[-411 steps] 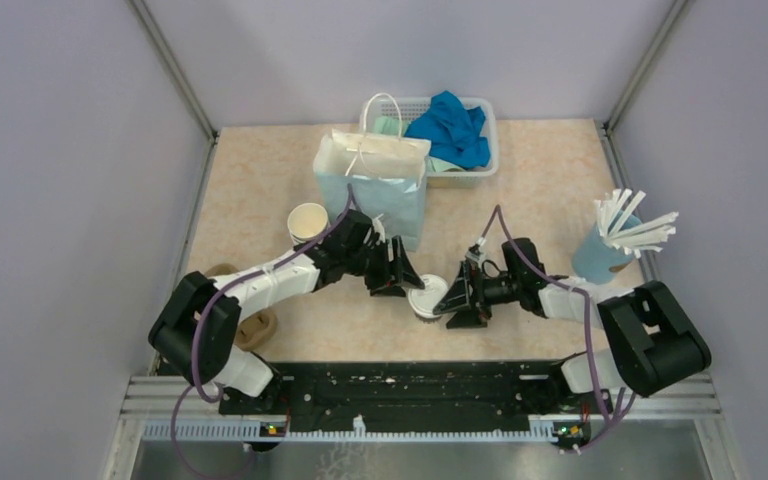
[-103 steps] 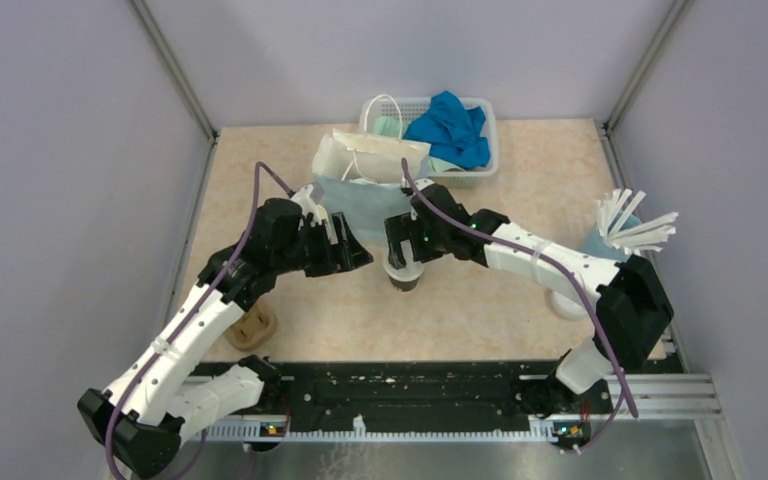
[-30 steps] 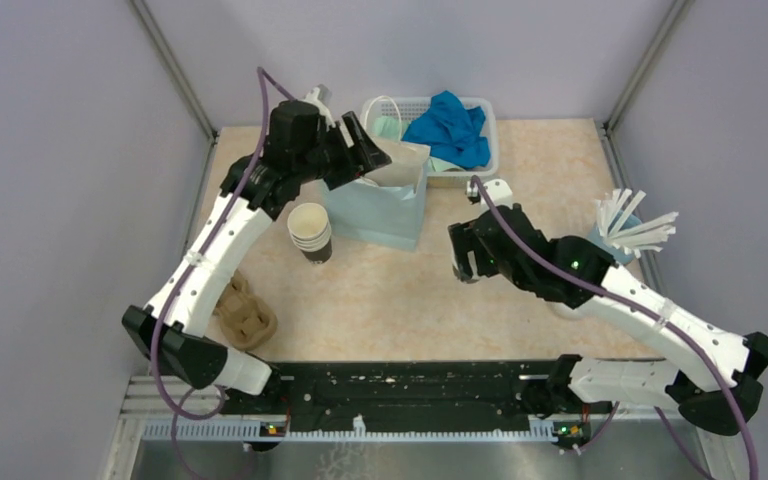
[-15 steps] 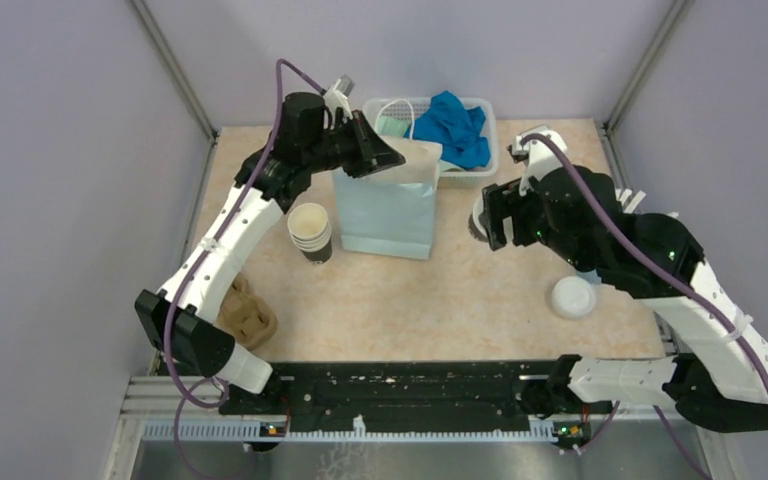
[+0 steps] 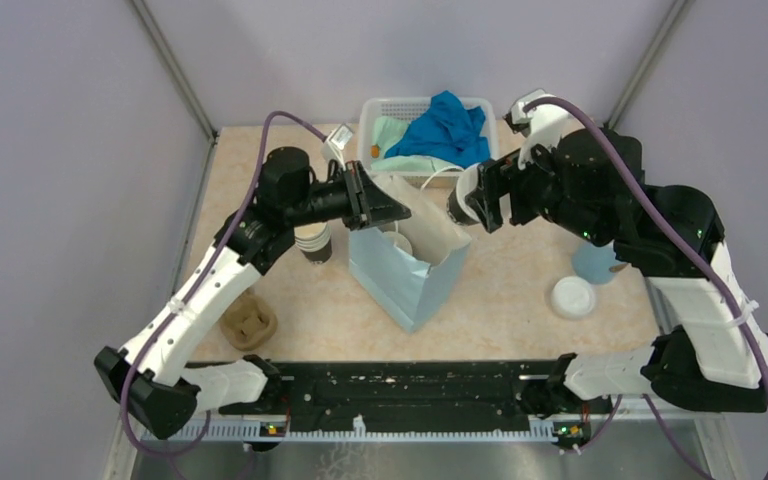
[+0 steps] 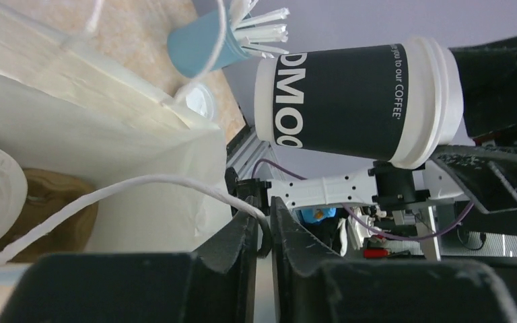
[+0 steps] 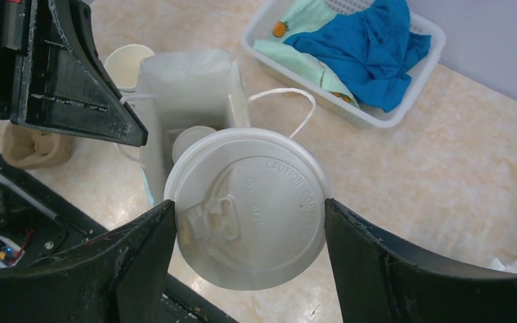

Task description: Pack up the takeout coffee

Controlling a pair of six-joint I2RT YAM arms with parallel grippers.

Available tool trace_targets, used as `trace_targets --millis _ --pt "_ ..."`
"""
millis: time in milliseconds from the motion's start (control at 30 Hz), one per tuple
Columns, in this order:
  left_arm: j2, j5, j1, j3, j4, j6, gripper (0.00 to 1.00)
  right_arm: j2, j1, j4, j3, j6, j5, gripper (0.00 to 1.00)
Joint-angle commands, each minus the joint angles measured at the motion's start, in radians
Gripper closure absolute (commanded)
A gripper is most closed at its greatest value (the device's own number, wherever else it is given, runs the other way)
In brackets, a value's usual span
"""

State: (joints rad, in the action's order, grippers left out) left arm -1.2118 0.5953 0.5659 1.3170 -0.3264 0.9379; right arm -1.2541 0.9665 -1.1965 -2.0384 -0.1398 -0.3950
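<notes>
**A:** Where do we find the coffee cup (image 6: pixel 350 101)?

**B:** We see it up off the table (image 5: pixel 520 300), held by the right gripper (image 5: pixel 475 197). It is just beside the far right corner of the paper bag (image 5: pixel 410 285), and near of the white basket (image 5: pixel 368 118).

**A:** How does that gripper sit on it?

**B:** Its fingers (image 7: pixel 138 266) press on opposite sides just under the white lid (image 7: pixel 246 202), which faces the wrist camera (we can read the raised lettering on it). The cup's wall is black with white print.

**A:** And the left gripper (image 6: pixel 264 225)?

**B:** We see its fingers pressed nearly together, pinching the bag's white string handle (image 6: pixel 148 178) at the far left of the mouth. The bag stands open.

**A:** Is anything inside?

**B:** We make out a second lidded cup (image 7: pixel 190 142) down in the bag. There is something brown next to it that we cannot identify.

**A:** What else do we have on the table?

**B:** A loose lid (image 5: pixel 572 297) lies at the near right. Just far of it is the light blue cup of white sticks (image 6: pixel 202 44), largely hidden from above by the right arm. A stack of open paper cups (image 5: pixel 312 243) stands left of the bag. The brown pulp tray (image 5: pixel 248 322) sits at the near left, and a blue cloth (image 5: pixel 447 125) lies in the basket.
</notes>
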Motion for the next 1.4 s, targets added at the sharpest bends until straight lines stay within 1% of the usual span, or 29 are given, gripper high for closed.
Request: trace_targets --millis 0,67,167,267,367,433,500,533,567,633,733,900,967,1033,1133,1233,1367 --pt "0.093 0.017 0.008 -0.061 0.042 0.033 0.79 -0.001 0.009 0.014 -0.047 0.004 0.126 0.25" --pt "0.112 0.016 0.008 -0.048 -0.005 0.004 0.71 -0.011 0.009 0.018 -0.047 -0.003 0.167 0.26" --pt "0.118 -0.004 0.008 0.022 -0.121 -0.07 0.5 -0.035 0.008 0.023 -0.06 -0.027 0.245 0.29" --pt "0.106 -0.074 0.004 0.129 -0.286 -0.195 0.35 -0.048 0.009 0.032 -0.069 -0.049 0.307 0.29" --pt "0.067 -0.2 -0.01 0.27 -0.497 -0.306 0.29 -0.056 0.011 0.041 -0.07 -0.06 0.345 0.29" --pt "0.033 -0.298 -0.027 0.355 -0.602 -0.348 0.28 -0.056 0.01 0.045 -0.07 -0.062 0.363 0.29" --pt "-0.004 -0.391 -0.05 0.423 -0.684 -0.374 0.24 -0.056 0.011 0.051 -0.068 -0.063 0.378 0.28" --pt "-0.023 -0.421 -0.065 0.459 -0.709 -0.386 0.21 -0.056 0.01 0.05 -0.069 -0.063 0.381 0.29" --pt "-0.04 -0.436 -0.079 0.472 -0.72 -0.401 0.19 -0.056 0.009 0.047 -0.067 -0.063 0.383 0.28" --pt "-0.071 -0.441 -0.103 0.518 -0.732 -0.42 0.18 -0.058 0.011 0.042 -0.063 -0.063 0.378 0.28" --pt "-0.077 -0.413 -0.117 0.501 -0.689 -0.463 0.15 -0.056 0.01 0.038 -0.063 -0.069 0.368 0.28" --pt "-0.172 -0.321 -0.153 0.494 -0.671 -0.6 0.16 -0.055 0.01 0.044 -0.072 -0.071 0.376 0.28" --pt "-0.201 -0.289 -0.162 0.481 -0.66 -0.634 0.16 -0.056 0.009 0.041 -0.069 -0.064 0.381 0.29" --pt "-0.226 -0.225 -0.173 0.462 -0.638 -0.674 0.17 -0.054 0.01 0.038 -0.063 -0.059 0.374 0.29" --pt "-0.282 -0.191 -0.176 0.468 -0.678 -0.724 0.24 -0.052 0.01 0.042 -0.055 -0.051 0.375 0.28" --pt "-0.302 -0.187 -0.177 0.437 -0.677 -0.765 0.28 -0.05 0.011 0.058 -0.048 -0.045 0.387 0.28" --pt "-0.324 -0.154 -0.177 0.417 -0.652 -0.813 0.39 -0.048 0.01 0.078 -0.029 -0.035 0.392 0.29"
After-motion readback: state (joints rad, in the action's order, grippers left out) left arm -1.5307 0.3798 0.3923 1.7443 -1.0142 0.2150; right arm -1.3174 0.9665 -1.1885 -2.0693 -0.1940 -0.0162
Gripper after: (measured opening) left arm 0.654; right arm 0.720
